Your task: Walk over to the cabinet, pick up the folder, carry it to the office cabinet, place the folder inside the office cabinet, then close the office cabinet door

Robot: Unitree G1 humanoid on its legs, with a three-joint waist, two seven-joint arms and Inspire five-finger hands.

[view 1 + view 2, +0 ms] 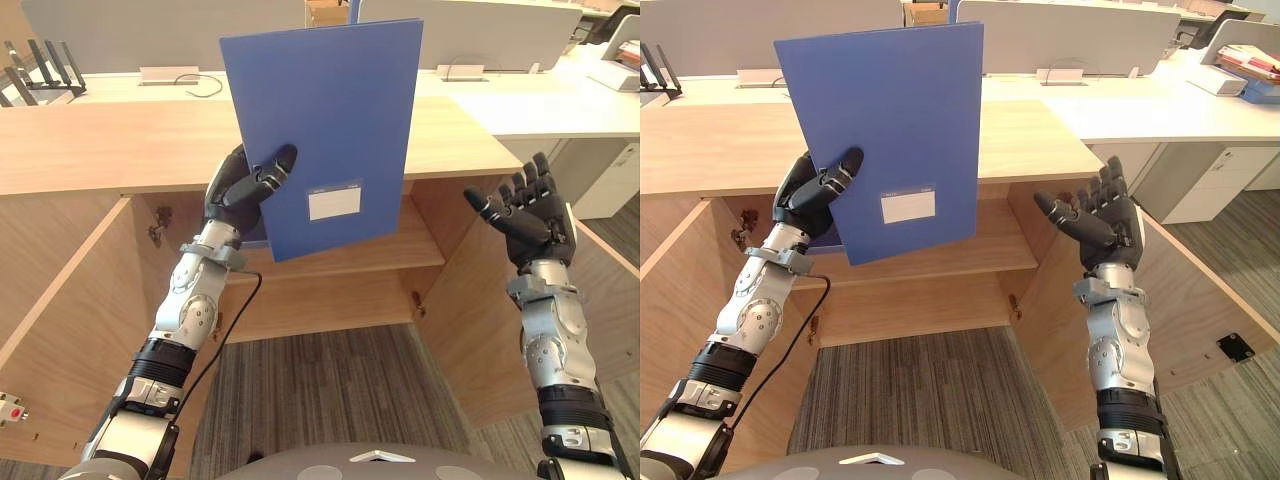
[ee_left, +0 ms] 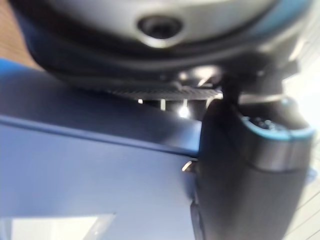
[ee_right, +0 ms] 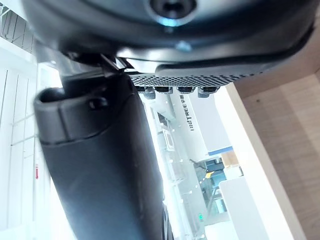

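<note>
A blue folder [image 1: 325,120] with a white label stands upright in front of the open wooden cabinet [image 1: 340,255]. My left hand [image 1: 245,185] is shut on its lower left edge, thumb across the front cover; up close the thumb [image 2: 250,175] presses on the blue cover [image 2: 90,170]. My right hand [image 1: 525,210] is raised to the right of the folder, apart from it, fingers straight and spread, palm towards the folder. The same open hand [image 1: 1105,215] holds nothing. Both cabinet doors [image 1: 60,330] hang wide open, and a shelf [image 1: 940,255] lies behind the folder.
The cabinet's wooden top [image 1: 100,140] runs across the view at chest height. White desks [image 1: 520,100] with grey dividers stand beyond it, with a black router at the far left. Striped grey carpet [image 1: 320,390] covers the floor between the open doors.
</note>
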